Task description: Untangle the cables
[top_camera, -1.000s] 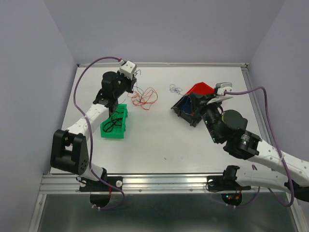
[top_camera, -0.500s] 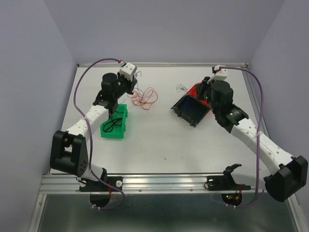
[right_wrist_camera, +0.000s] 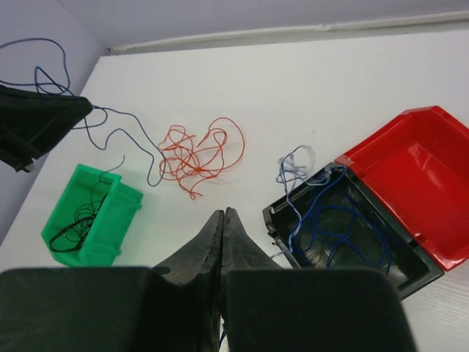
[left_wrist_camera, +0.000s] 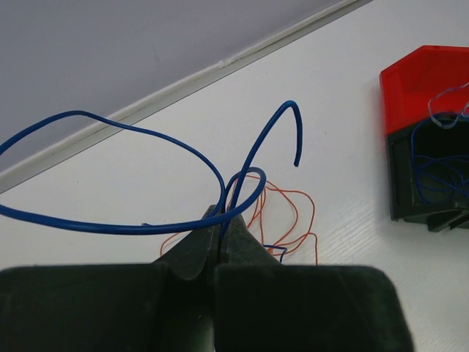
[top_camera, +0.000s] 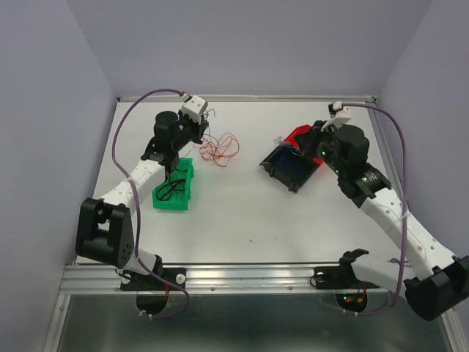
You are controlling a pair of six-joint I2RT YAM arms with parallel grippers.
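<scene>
My left gripper [top_camera: 202, 119] [left_wrist_camera: 222, 214] is shut on a thin blue cable [left_wrist_camera: 183, 150] and holds it above the table; the cable's loops curl up past the fingertips. A loose red cable tangle [top_camera: 220, 148] [right_wrist_camera: 196, 155] lies on the table just beyond. Black cables [top_camera: 173, 186] lie in the green bin [top_camera: 187, 192]. Several blue cables [right_wrist_camera: 344, 220] lie in the black bin [top_camera: 272, 170]. One blue clump [top_camera: 281, 139] [right_wrist_camera: 295, 164] hangs over its rim. My right gripper [top_camera: 317, 142] [right_wrist_camera: 223, 213] is shut above that bin, with a blue strand showing between its fingers.
A red bin [top_camera: 301, 134] [right_wrist_camera: 410, 176] touches the black bin's far side. The green bin [right_wrist_camera: 89, 214] stands at the left beside my left arm. A raised rail [top_camera: 293, 97] runs along the table's far edge. Purple hoses arc over both arms.
My right arm has swung down and back toward the bins. The blue clump has moved right from the bare table onto the black bin's rim. The left gripper has stayed put.
</scene>
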